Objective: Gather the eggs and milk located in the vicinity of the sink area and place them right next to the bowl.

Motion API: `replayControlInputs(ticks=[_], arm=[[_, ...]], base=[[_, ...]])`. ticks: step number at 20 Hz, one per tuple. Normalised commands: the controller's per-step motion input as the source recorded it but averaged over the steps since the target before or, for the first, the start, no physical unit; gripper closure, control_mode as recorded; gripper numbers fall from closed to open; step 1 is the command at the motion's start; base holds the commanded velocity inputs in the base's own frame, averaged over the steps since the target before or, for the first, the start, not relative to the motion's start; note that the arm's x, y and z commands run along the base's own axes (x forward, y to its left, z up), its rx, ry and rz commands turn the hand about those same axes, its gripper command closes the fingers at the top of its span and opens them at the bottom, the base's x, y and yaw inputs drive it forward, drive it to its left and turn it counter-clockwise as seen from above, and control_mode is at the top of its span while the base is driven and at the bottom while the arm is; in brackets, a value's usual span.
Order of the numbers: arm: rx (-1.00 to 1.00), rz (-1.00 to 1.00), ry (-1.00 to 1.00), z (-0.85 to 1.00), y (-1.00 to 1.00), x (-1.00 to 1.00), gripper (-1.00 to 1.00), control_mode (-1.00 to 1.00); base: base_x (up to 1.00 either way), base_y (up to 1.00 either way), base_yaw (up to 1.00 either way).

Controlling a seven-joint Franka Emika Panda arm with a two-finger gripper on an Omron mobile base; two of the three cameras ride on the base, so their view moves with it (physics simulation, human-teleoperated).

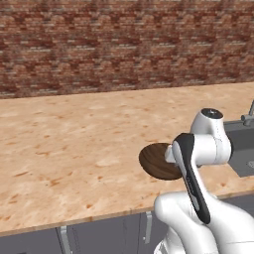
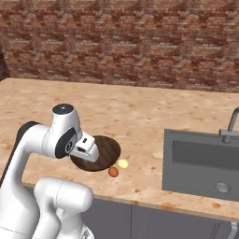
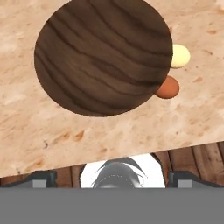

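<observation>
The dark brown wood-grain bowl (image 3: 103, 57) sits on the counter near its front edge (image 2: 106, 150) (image 1: 155, 161). Two eggs lie against the bowl's sink-side rim, one pale yellowish (image 3: 180, 56) (image 2: 123, 163) and one orange-brown (image 3: 168, 87) (image 2: 113, 172). My gripper (image 3: 113, 177) hangs above the bowl, looking straight down, open, its fingertips (image 3: 43, 177) wide apart with nothing between them. The milk is out of view.
The dark grey sink (image 2: 200, 161) (image 1: 240, 149) with its curved tap (image 2: 231, 122) is sunk into the counter to the right. A brick wall (image 2: 121, 42) runs behind the wide speckled counter (image 1: 74, 144). Grey cabinet fronts (image 1: 109, 230) lie below the front edge.
</observation>
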Motion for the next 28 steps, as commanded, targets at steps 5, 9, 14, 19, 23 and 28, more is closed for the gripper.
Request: replayControlInputs(ticks=[5,9,14,19,23,28], arm=[[0.0,0.0,0.0,0.0,0.0,0.0,-1.0,1.0],[0.0,0.0,0.0,0.0,0.0,0.0,-1.0,1.0],[0.0,0.0,0.0,0.0,0.0,0.0,-1.0,1.0],[0.0,0.0,0.0,0.0,0.0,0.0,-1.0,1.0],[0.0,0.0,0.0,0.0,0.0,0.0,-1.0,1.0],[0.0,0.0,0.0,0.0,0.0,0.0,-1.0,1.0]], base=[[-0.66,-0.21,-0.25],[-0.72,-0.39,-0.53],[-0.23,-0.5,-0.45],[0.29,-0.85,-0.19],[1.0,-1.0,0.14],[0.99,-1.0,0.28]])
